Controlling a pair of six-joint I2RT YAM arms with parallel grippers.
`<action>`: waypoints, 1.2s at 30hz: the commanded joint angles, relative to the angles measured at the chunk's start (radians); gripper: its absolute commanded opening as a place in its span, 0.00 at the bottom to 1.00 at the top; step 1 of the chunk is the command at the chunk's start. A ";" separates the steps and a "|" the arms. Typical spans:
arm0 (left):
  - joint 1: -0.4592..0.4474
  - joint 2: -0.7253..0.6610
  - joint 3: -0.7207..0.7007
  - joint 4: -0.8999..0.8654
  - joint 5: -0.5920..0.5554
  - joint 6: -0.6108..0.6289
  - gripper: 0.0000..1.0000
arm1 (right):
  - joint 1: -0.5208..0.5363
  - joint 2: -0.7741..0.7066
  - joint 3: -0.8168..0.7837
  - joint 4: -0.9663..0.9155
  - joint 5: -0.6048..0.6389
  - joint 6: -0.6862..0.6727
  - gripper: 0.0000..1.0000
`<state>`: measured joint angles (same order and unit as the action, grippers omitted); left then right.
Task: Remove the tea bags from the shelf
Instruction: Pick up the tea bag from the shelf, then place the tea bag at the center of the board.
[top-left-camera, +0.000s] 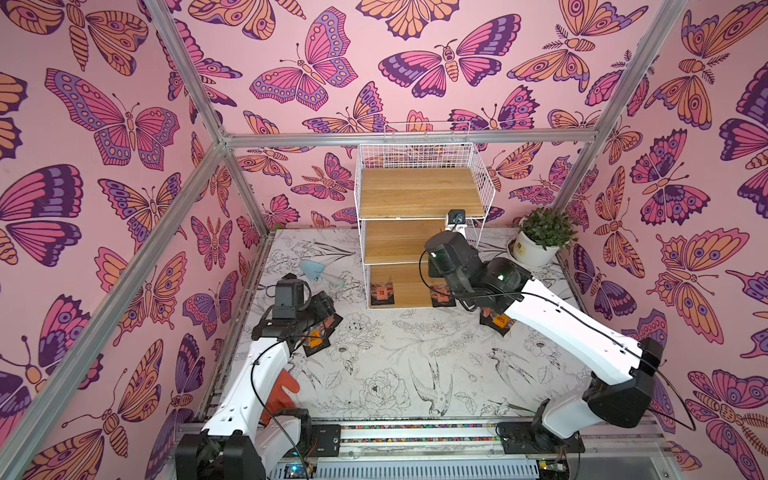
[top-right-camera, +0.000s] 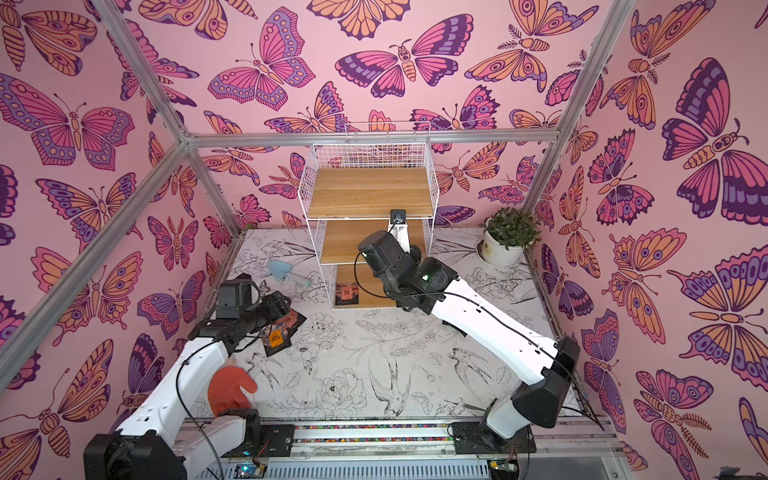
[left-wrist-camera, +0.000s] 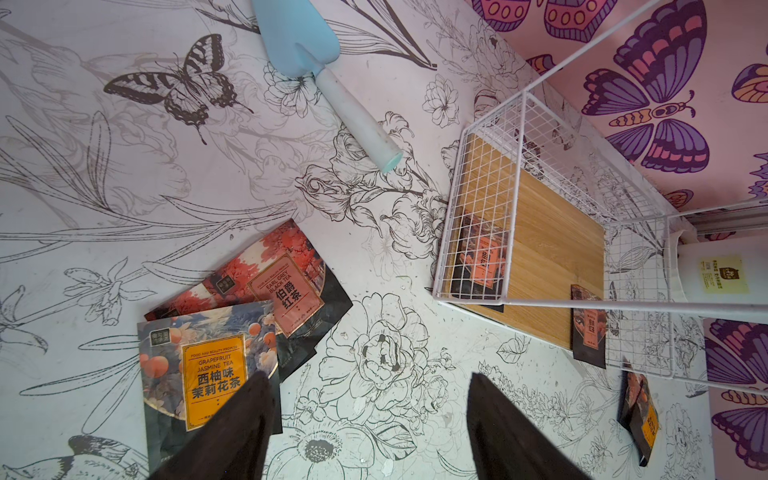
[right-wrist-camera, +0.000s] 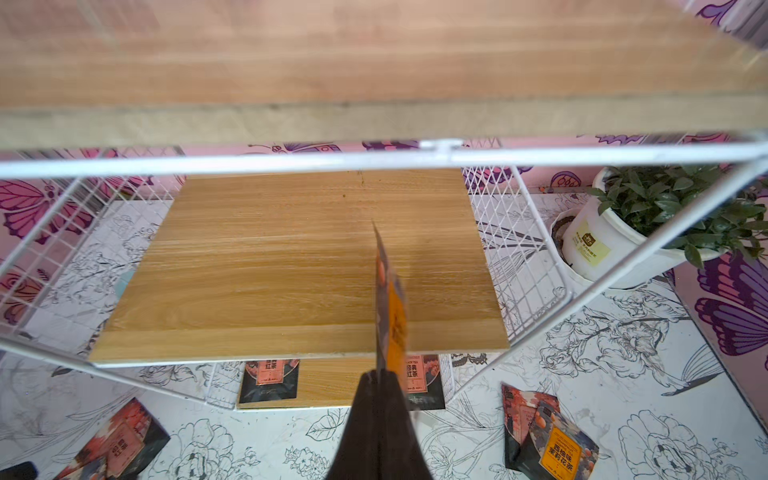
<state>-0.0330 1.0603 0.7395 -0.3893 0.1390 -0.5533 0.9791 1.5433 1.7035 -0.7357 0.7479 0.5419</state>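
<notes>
Pinching an orange-labelled tea bag (right-wrist-camera: 390, 307) by one edge, the right end effector (right-wrist-camera: 380, 374) has its jaws clamped together on the foil. The sachet therefore stands edge-on just in front of the middle board (right-wrist-camera: 299, 266) of the shelf (top-left-camera: 419, 191), which sits at the middle of the worktop's (top-left-camera: 415, 365) far edge. A packet this thin and flat probably allows only such an edge pinch. That board is bare, and so is the top board (top-left-camera: 417, 187). On the bottom board (right-wrist-camera: 332, 382), a reddish sachet (top-left-camera: 382, 294) lies at the front left corner and a second sachet (top-left-camera: 440, 296) overhangs the front right corner, so both look easy to reach from the front. The left end effector (left-wrist-camera: 370, 415) hovers with jaws apart and empty over the left pile (left-wrist-camera: 249, 324) of sachets near the worktop's left edge. A right pile (right-wrist-camera: 548, 440) lies on the worktop off the shelf's front right corner. Each arm seemingly unloads on its own side, which keeps the two out of each other's way.
</notes>
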 joint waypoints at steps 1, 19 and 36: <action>0.006 -0.014 -0.023 0.001 0.008 0.016 0.76 | 0.017 -0.031 0.038 -0.047 0.031 -0.010 0.00; 0.005 -0.106 -0.026 -0.063 0.047 0.029 0.76 | 0.179 -0.283 -0.105 -0.293 0.091 0.179 0.00; -0.148 -0.079 -0.053 -0.102 -0.055 -0.013 0.75 | 0.125 -0.625 -0.522 -0.507 0.128 0.469 0.00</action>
<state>-0.1493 0.9661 0.6998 -0.4713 0.1326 -0.5568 1.1408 0.9394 1.2297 -1.1950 0.8558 0.9592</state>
